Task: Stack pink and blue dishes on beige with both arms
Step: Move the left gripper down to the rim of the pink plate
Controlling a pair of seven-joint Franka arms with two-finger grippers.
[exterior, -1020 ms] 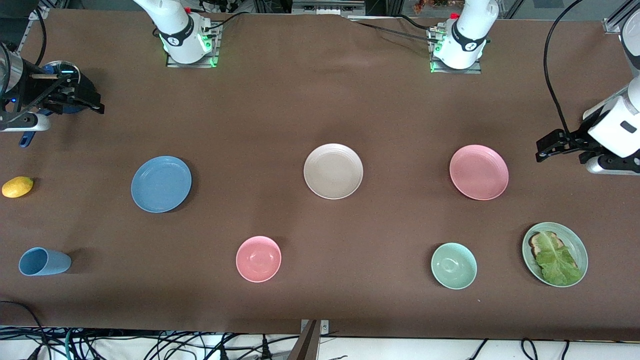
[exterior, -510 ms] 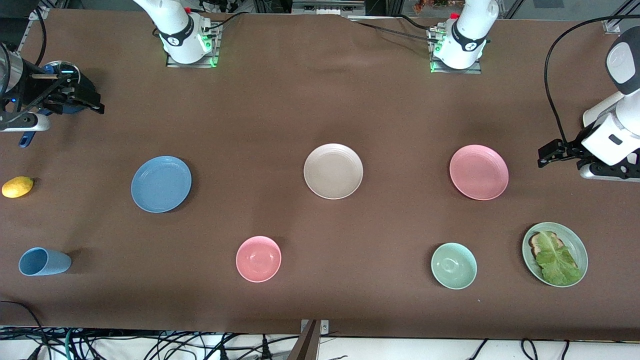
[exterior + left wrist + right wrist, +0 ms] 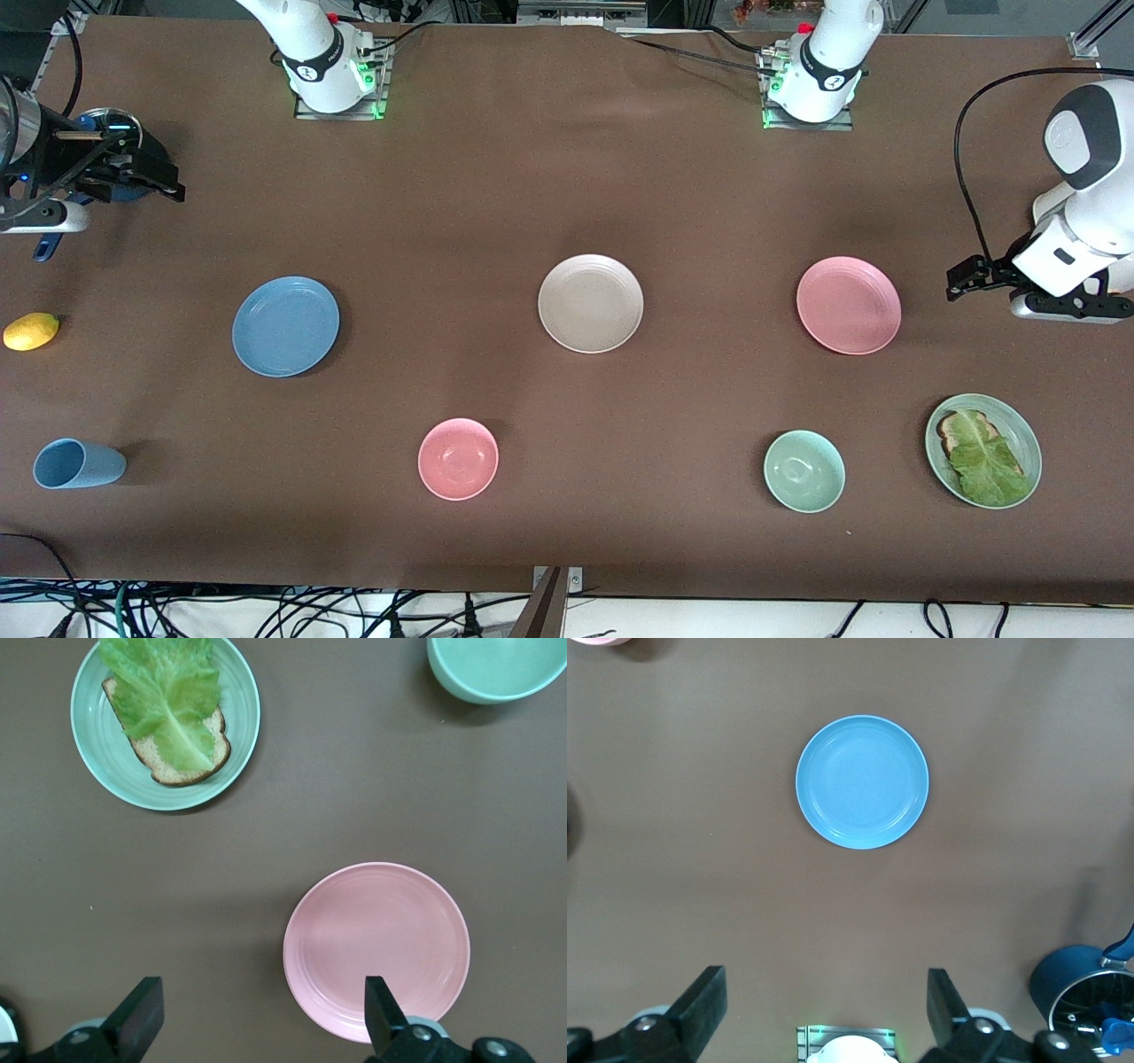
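Nothing stacked yet. Right gripper (image 3: pixel 146 182) up over the right arm's end of the table, jaws wide, empty. Blue plate (image 3: pixel 285 326) flat and untouched, toward that end. Beige plate (image 3: pixel 590 303) bare at mid-table. Pink plate (image 3: pixel 849 305) alone toward the left arm's end. Left gripper (image 3: pixel 970 276) just beside it, spread wide, holding nothing. Both lifts left to do. Both arms cut off by the frame edges.

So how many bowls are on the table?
2: a pink bowl nearer the front camera than the beige plate, and a pale green bowl beside the sandwich plate. None looks hidden.
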